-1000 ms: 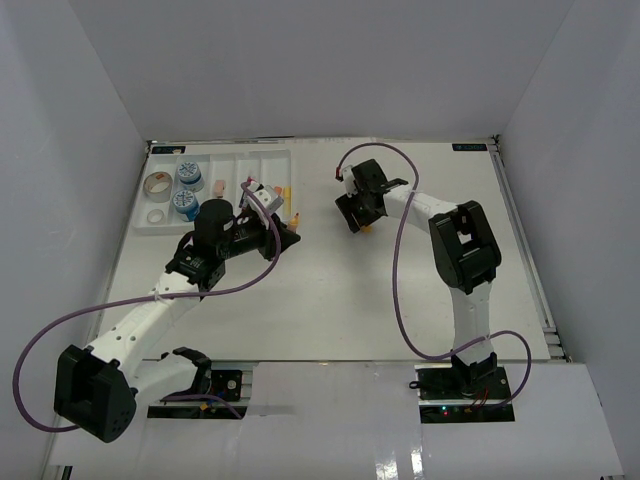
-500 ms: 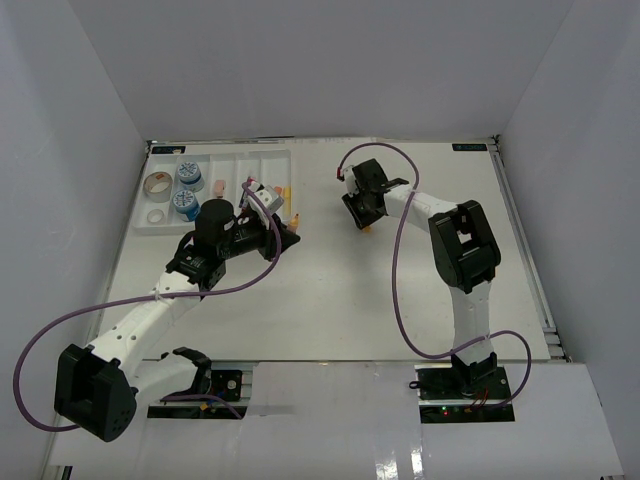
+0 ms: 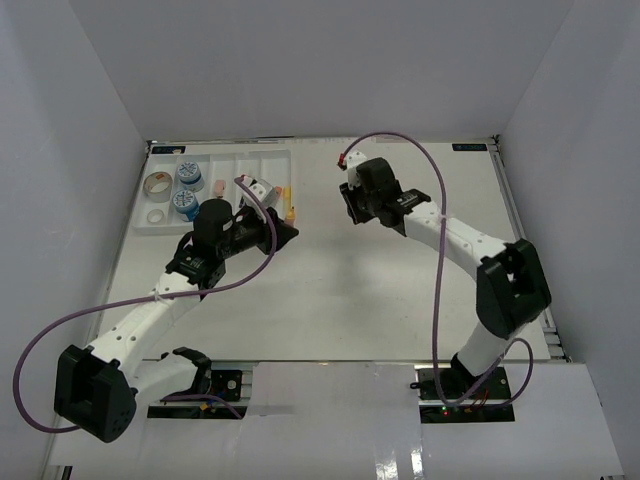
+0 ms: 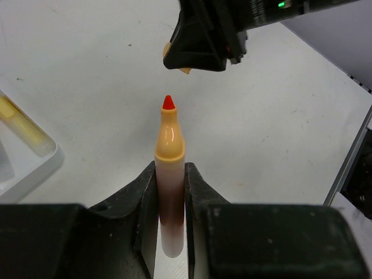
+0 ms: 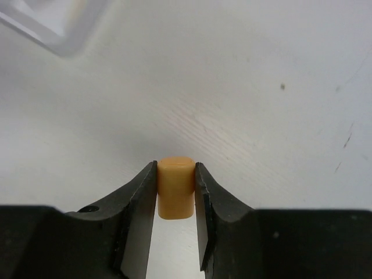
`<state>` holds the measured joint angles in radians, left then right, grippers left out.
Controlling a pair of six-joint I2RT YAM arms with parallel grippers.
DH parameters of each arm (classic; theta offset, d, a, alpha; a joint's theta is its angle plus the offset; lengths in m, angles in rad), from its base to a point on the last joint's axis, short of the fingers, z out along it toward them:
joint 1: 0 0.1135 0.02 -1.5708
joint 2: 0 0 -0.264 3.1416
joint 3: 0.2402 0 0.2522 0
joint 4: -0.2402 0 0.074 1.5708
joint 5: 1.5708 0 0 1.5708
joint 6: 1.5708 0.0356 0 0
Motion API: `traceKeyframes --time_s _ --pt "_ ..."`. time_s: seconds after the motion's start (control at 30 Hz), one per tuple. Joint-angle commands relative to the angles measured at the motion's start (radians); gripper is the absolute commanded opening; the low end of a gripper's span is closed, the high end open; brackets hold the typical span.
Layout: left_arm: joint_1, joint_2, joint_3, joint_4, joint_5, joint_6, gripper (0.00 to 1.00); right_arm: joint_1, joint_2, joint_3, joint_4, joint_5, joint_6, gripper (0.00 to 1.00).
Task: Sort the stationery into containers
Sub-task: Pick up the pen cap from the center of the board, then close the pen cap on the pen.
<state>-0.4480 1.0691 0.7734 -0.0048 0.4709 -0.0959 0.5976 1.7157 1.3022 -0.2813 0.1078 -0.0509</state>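
My left gripper [image 4: 170, 170] is shut on an uncapped orange marker [image 4: 169, 139] whose red tip points at my right gripper [image 4: 200, 35], a short gap away. My right gripper [image 5: 176, 170] is shut on the marker's orange cap [image 5: 175, 187] above the white table. In the top view the left gripper [image 3: 282, 228] and the right gripper [image 3: 351, 207] face each other right of the white compartment tray [image 3: 258, 160]. The tray holds two blue-white tubs [image 3: 186, 173], a tape roll [image 3: 156, 184], a pink eraser [image 3: 217, 186] and yellow markers [image 3: 285, 192].
The tray's corner shows at the left of the left wrist view [image 4: 40, 165] and at the top left of the right wrist view [image 5: 55, 26]. White walls enclose the table on three sides. Purple cables loop from both arms.
My right arm has swung its elbow out to the right and lifted the cap off the table. My left gripper has held the marker in place.
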Motion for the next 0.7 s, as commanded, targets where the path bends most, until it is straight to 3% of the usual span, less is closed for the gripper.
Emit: traceKeyframes --time_s 0.0,0.3,0.67 --pt "-0.001 -0.043 -0.019 0.069 -0.018 -0.059 0.0 0.099 -0.158 -0.001 0.177 0.078 0.086 0.08" --pt "-0.001 -0.077 -0.049 0.114 -0.067 -0.084 0.0 0.324 -0.353 -0.135 0.638 0.323 0.197 0.08" --pt "-0.001 -0.107 -0.075 0.169 -0.045 -0.074 0.0 0.481 -0.3 -0.156 0.882 0.498 0.195 0.08"
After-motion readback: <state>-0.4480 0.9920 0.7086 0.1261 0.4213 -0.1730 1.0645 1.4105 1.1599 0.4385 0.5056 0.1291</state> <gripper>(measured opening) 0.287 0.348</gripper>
